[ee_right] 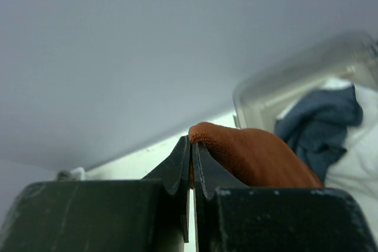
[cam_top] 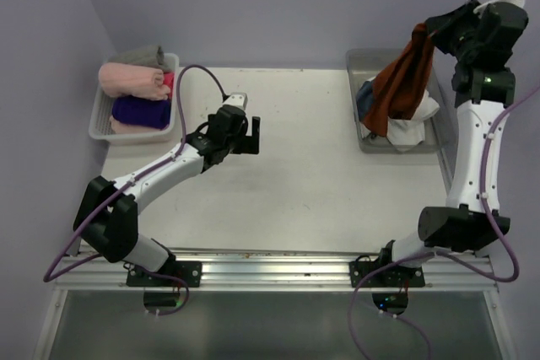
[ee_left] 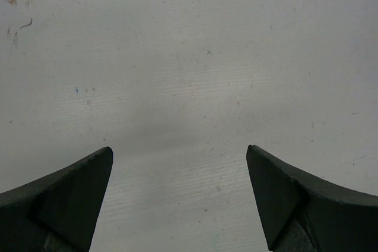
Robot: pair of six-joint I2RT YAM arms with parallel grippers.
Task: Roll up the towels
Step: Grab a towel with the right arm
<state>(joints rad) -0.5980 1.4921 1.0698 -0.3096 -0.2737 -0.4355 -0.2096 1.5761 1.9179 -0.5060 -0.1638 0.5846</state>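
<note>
My right gripper is raised high over the grey bin at the back right and is shut on the rust-brown towel, which hangs down from it into the bin. In the right wrist view the jaws pinch a fold of that rust-brown towel. A slate-blue towel and a white towel lie in the bin below. My left gripper hovers open over the bare table, nothing between its fingers.
A white basket at the back left holds rolled pink and purple cloths. The metal rail with both arm bases runs along the near edge. Walls close in at the back and sides.
</note>
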